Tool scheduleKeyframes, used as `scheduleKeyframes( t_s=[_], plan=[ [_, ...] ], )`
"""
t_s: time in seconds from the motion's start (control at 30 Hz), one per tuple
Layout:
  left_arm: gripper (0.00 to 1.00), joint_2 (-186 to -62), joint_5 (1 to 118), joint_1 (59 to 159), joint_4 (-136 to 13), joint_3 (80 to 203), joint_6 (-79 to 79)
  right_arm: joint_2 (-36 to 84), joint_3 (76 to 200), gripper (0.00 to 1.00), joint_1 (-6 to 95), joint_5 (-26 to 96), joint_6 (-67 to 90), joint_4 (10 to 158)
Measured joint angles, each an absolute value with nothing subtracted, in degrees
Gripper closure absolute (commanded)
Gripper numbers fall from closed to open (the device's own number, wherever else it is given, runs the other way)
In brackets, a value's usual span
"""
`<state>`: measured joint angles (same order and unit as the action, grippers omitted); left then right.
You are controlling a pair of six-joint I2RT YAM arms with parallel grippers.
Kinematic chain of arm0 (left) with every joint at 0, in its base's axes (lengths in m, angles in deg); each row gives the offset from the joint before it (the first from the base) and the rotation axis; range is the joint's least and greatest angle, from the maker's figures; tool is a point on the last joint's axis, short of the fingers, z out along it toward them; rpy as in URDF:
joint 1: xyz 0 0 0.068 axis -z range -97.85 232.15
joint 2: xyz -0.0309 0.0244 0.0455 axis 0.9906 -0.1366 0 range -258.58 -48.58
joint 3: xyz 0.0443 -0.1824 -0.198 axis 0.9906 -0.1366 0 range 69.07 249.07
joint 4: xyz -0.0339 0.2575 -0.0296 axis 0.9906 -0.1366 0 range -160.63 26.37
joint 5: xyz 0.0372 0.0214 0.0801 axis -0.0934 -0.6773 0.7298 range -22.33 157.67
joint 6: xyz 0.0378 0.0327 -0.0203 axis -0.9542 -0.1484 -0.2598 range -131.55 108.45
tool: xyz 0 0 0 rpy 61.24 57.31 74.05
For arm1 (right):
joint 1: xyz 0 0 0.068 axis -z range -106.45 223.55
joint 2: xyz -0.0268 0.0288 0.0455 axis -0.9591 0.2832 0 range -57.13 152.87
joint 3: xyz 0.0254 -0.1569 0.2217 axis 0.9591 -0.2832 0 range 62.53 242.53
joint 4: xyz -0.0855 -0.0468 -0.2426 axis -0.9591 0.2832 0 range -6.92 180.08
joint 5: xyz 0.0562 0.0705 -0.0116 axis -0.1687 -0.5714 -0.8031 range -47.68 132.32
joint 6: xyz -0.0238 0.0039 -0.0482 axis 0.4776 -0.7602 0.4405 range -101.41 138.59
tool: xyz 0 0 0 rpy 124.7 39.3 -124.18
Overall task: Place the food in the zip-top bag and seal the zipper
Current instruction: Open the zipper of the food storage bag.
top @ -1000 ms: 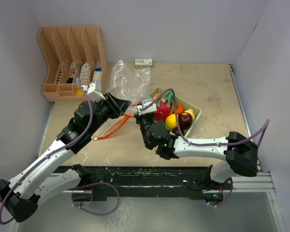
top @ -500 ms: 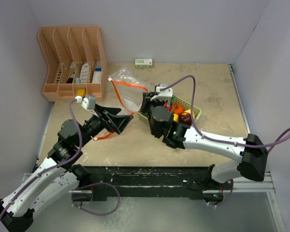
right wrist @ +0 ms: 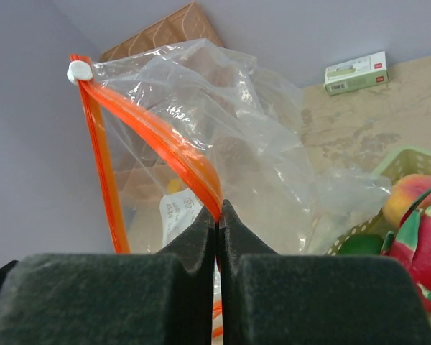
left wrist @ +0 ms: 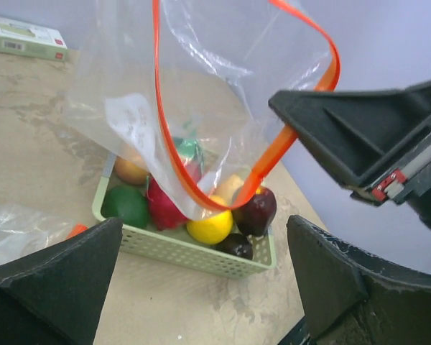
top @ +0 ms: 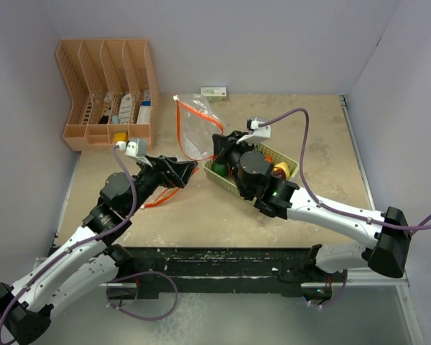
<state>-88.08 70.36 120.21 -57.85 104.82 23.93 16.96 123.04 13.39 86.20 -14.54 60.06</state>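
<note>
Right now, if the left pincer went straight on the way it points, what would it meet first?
Most likely the zip-top bag, hanging open from the right pincer ahead; its orange zipper loop sits in line. The green tray of food lies beyond, though depth is hard to judge.

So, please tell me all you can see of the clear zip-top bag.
The zip-top bag is clear, crinkly plastic with a white label. It is held up with the mouth open. The orange-red zipper rims the mouth, its white slider at one end. The right gripper is shut on the zipper.
</note>
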Motion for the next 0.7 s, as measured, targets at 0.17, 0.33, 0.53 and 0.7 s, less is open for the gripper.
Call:
scheduleKeyframes(
  t_s=[0.17, 0.33, 0.53, 0.7],
  plan=[
    [0.01, -87.89, 74.30, 120.21, -52.91, 104.73, 26.29, 16.94, 122.89, 1.00, 13.39, 84.95, -15.98, 60.47],
    [0.06, -88.26, 76.55, 120.21, -48.38, 104.73, 27.74, 16.02, 121.58, 1.00, 13.41, 84.08, -16.83, 60.60],
    [0.13, -93.04, 79.06, 120.21, -45.24, 104.73, 28.31, 14.20, 120.50, 1.00, 13.41, 81.92, -17.79, 60.56],
    [0.19, -97.76, 80.42, 120.21, -44.99, 104.73, 28.28, 11.12, 118.32, 1.00, 13.39, 80.17, -18.60, 60.56]
  ],
)
